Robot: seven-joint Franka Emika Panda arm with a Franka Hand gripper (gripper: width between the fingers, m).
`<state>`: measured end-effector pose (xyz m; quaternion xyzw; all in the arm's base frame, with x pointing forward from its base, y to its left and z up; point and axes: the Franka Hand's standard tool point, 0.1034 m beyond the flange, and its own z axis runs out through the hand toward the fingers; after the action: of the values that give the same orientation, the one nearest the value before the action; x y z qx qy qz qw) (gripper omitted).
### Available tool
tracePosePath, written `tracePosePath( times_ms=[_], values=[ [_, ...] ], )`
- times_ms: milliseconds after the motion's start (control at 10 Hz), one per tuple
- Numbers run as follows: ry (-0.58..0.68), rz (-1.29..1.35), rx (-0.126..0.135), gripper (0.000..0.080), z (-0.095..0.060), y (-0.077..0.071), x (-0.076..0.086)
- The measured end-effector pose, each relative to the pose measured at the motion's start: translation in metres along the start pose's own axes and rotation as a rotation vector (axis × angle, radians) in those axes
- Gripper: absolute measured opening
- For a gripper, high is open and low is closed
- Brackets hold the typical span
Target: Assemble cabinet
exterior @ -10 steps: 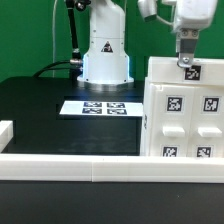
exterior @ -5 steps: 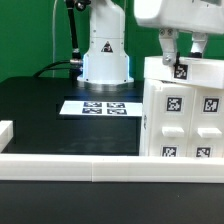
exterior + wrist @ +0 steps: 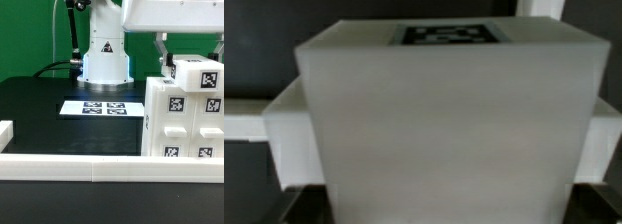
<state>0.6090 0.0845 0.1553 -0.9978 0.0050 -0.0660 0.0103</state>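
Note:
The cabinet [image 3: 182,125] is a large white box with square tags, standing at the exterior view's right. A white top block [image 3: 198,76] with its own tag sits at the cabinet's top, sticking up above the cabinet. My gripper [image 3: 193,62] straddles this block, with one dark finger [image 3: 163,52] on its left side. In the wrist view the block [image 3: 446,120] fills the picture, and dark fingers [image 3: 292,200] show at both of its sides. The gripper looks shut on the block.
A long low white rail [image 3: 70,165] runs along the front, with a raised end at the exterior view's left. The marker board [image 3: 100,106] lies on the black table behind it. The arm's white base [image 3: 105,55] stands at the back.
The gripper has moved slightly at the same height over the cabinet's top, still closed around the tagged top block. That block has turned with the gripper, and another of its tags now faces front.

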Motion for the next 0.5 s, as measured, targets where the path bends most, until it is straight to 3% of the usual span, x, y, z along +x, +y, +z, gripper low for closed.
tracePosePath(
  times_ms=[500],
  values=[
    [-0.003, 0.351, 0.013, 0.0564, -0.0003, -0.0044, -0.0005]
  ],
)
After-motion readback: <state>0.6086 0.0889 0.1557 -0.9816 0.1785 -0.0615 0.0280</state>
